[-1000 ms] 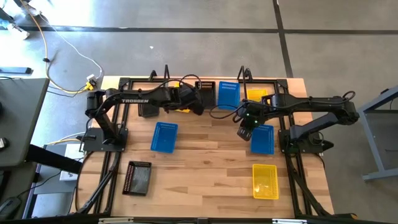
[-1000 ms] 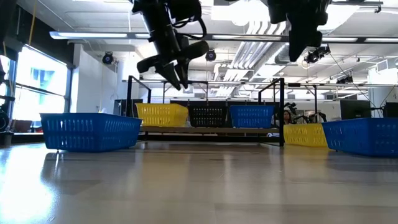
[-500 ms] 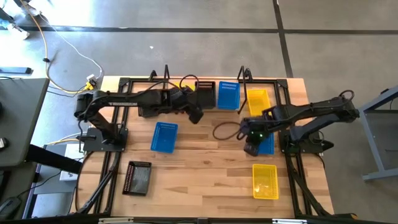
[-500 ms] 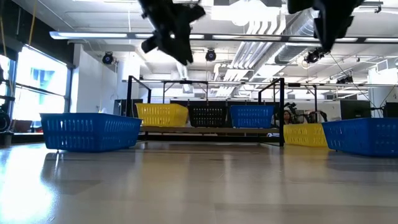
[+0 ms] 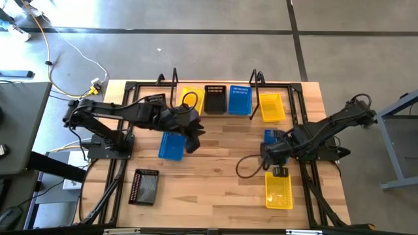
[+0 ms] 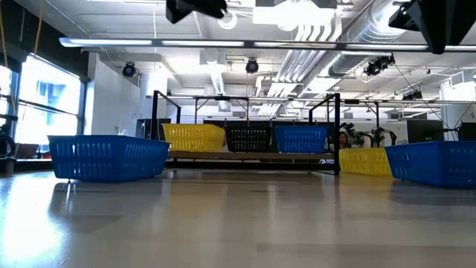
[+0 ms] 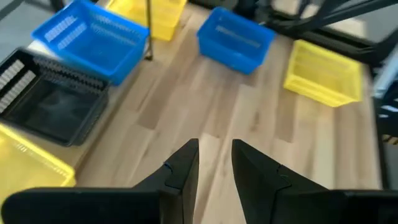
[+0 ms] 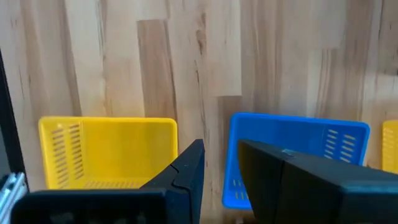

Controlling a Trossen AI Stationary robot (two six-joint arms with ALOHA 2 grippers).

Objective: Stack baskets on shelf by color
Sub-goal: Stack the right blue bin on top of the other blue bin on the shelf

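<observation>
The shelf (image 5: 175,79) stands along the far edge with a yellow (image 5: 190,96), a black (image 5: 215,99) and a blue basket (image 5: 240,100) on its plank (image 6: 253,156). Another yellow basket (image 5: 271,108) lies just right of it. My left gripper (image 5: 194,142) (image 7: 215,163) hangs narrowly open above the right edge of a blue basket (image 5: 171,145) on the table's left. My right gripper (image 5: 279,171) (image 8: 221,163), also narrowly open, hovers between a blue basket (image 5: 274,138) (image 8: 292,152) and a yellow one (image 5: 279,190) (image 8: 106,149) on the right.
A black basket (image 5: 145,186) lies flat near the table's near-left corner. Bare wood stretches across the middle of the table (image 5: 222,163). Black frame rails (image 5: 307,189) run along both sides. A loop of cable (image 5: 245,166) hangs from the right arm over the table.
My left gripper drew back from the shelf toward the near edge and now hangs over the left blue basket. My right gripper moved toward the near edge, from beside the right blue basket's far end to the gap before the yellow one. No basket moved.
</observation>
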